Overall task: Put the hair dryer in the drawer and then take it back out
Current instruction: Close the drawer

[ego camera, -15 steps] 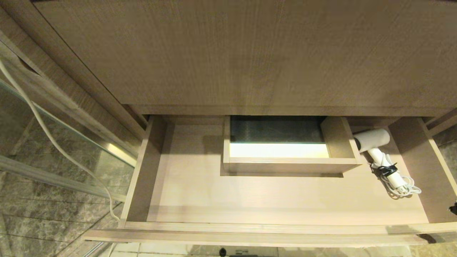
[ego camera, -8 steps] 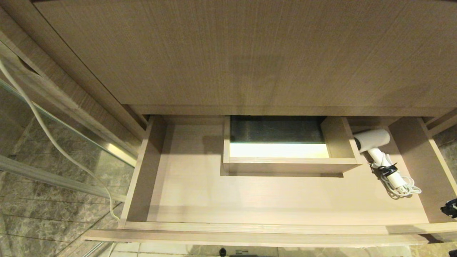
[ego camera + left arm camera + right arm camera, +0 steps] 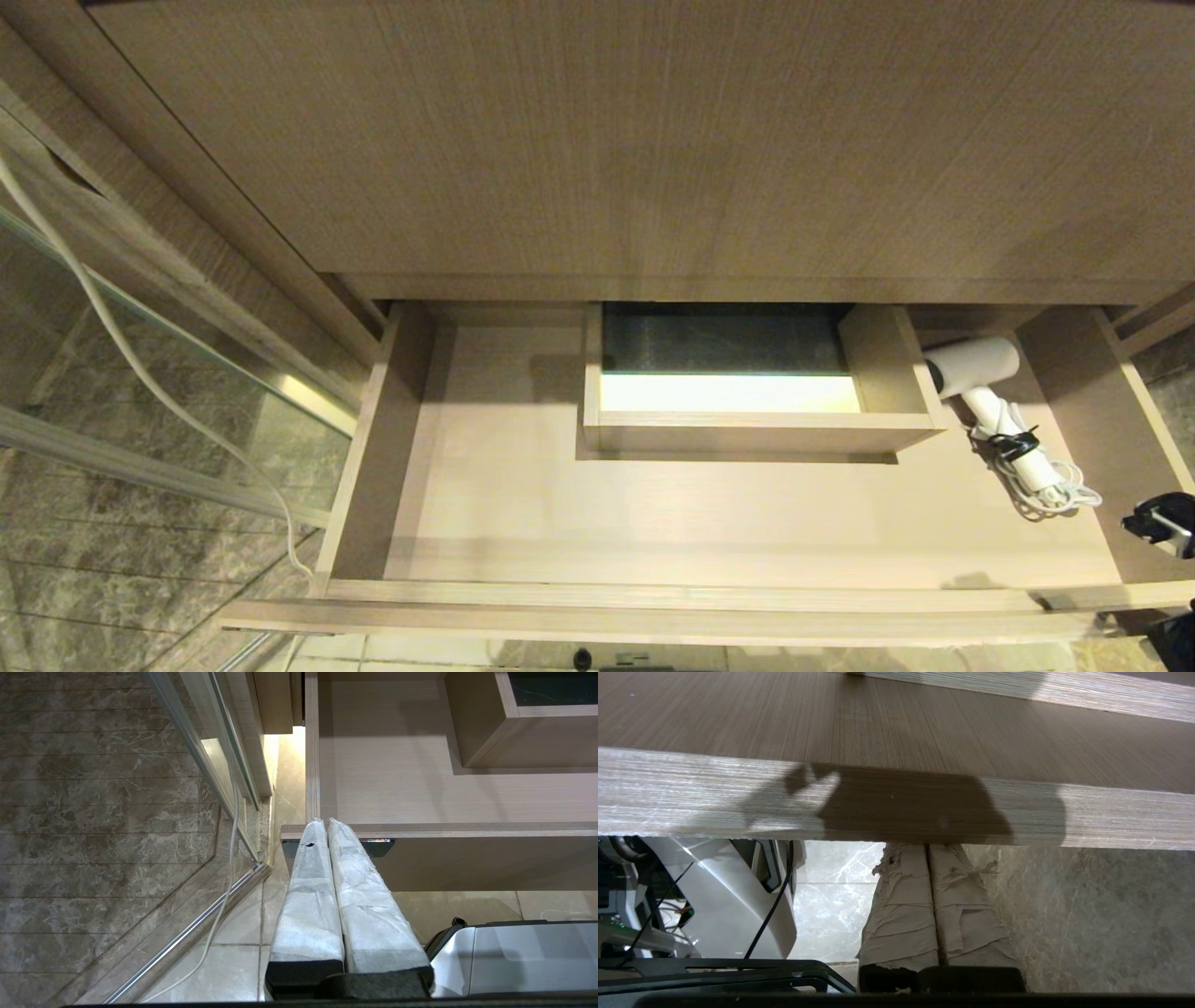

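Right gripper [image 3: 930, 851]: padded fingers pressed together, holding nothing; in its wrist view the tips sit just under the lower edge of a wood-grain board, probably the drawer's front or side. In the head view only a dark part of the right arm shows, at about 4 o'clock, beside the drawer's right wall and outside it.

Left gripper [image 3: 327, 828]: fingers together, empty, parked low by the drawer's front left corner, at roughly 8 o'clock from the drawer's middle.

Drawer [image 3: 653, 597]: pale wood-grain, pulled wide open beneath the taller wood-grain panel [image 3: 616, 140]. Boxed cut-out [image 3: 747, 434] at its 12 o'clock.

Hair dryer [image 3: 976, 362]: white, lying flat on the drawer floor at about 2 o'clock, between the cut-out's right wall and the drawer's right side. Barrel toward the back, handle toward the front, coiled white cord [image 3: 1050, 495] bundled at the handle end by a dark tie.

Judgement: the dryer lies stowed, so the put-in half looks done. With fingers together and outside the drawer, the right arm seems posed for an approach, not a grasp; it can stay closed to push the drawer shut.
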You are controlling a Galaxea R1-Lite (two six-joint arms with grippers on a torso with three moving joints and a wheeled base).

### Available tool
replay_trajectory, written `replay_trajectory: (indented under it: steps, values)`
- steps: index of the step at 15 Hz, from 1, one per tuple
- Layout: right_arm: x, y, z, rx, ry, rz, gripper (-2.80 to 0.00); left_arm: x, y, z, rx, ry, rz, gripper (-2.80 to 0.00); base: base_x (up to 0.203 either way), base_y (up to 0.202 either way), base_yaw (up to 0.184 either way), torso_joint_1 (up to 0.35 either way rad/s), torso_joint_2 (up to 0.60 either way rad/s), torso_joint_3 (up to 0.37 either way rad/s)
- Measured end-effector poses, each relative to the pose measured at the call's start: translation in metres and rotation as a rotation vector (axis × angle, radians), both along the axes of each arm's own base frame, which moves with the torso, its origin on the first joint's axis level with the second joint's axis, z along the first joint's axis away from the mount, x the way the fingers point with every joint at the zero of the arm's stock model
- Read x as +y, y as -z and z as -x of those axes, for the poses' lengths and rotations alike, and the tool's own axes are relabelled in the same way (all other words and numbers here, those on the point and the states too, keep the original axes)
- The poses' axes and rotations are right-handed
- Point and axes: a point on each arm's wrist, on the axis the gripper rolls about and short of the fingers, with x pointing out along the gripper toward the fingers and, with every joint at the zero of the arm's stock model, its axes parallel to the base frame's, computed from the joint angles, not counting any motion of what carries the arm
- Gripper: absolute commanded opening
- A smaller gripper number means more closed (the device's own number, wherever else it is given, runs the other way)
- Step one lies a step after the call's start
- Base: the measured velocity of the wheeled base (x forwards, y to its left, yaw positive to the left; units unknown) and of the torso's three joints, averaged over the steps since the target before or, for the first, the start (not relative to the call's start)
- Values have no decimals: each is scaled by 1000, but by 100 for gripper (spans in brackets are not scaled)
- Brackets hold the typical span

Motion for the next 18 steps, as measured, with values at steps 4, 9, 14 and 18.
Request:
replay_trajectory:
  steps: [4,9,14,18]
  values:
    - [-4,-5,-9,-47,0,22,-280,0,0,0,0,0,0,-280,0,0,0,0,0,0]
    - [-12,-24,-26,-199,29,39,-280,0,0,0,0,0,0,-280,0,0,0,0,0,0]
    - [-35,-61,-79,-551,45,128,-280,0,0,0,0,0,0,-280,0,0,0,0,0,0]
    - [-40,-59,-90,-575,47,129,-280,0,0,0,0,0,0,-280,0,0,0,0,0,0]
